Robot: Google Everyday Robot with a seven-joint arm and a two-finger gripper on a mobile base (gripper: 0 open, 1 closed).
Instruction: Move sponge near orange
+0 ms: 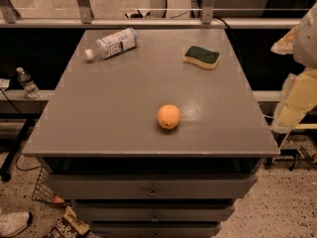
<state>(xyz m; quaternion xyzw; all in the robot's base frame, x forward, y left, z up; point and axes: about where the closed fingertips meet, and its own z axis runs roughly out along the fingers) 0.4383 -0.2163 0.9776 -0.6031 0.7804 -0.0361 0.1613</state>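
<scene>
The sponge (202, 57), dark green on top with pale yellow foam below, lies flat at the far right of the grey table top (124, 108). The orange (169, 116) sits nearer the front, a little right of the middle, well apart from the sponge. My gripper (297, 95) shows as pale arm parts at the right edge of the view, off the table's right side and away from both things. It holds nothing that I can see.
A clear plastic water bottle (112, 44) lies on its side at the far left of the table. The table has drawers (152, 190) below its front edge. Another small bottle (27, 83) stands on a ledge to the left. A rail runs behind the table.
</scene>
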